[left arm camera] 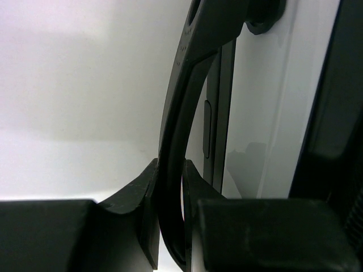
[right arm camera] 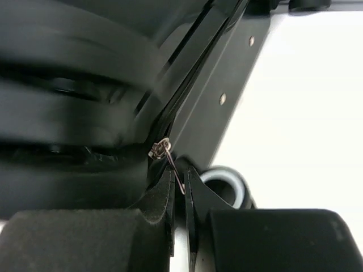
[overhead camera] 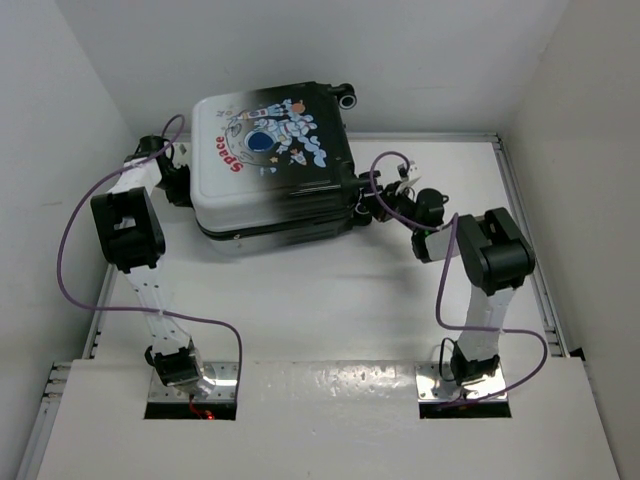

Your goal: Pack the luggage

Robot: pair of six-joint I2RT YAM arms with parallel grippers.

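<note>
White-to-black hard shell: the luggage (overhead camera: 270,170) lies flat on the table (overhead camera: 320,300), astronaut print upward and both halves brought together, toward the far-left part of the surface. The left gripper (overhead camera: 172,172) stands at the case's left side. In its wrist view the fingers (left arm camera: 148,192) are clamped on the curved black handle (left arm camera: 176,130), which passes between them. The right gripper (overhead camera: 378,205) stands at the case's right side, near a wheel (right arm camera: 227,182). Its fingers (right arm camera: 161,195) are pinched together on the thin metal zipper pull (right arm camera: 173,167), which hangs from the slider at the seam (right arm camera: 187,96) between the shell halves.

Judged step: drawing the zip closed while the other arm steadies the case.

Risks:
- The pull is slim and smooth and is held only near its tip, so a tug angled away from the seam could slip it out of the pinch.
- A pull stronger than the handle grip can resist could swing or slide the case on the table.
- The slider may bind at the corner by the wheel.
</note>
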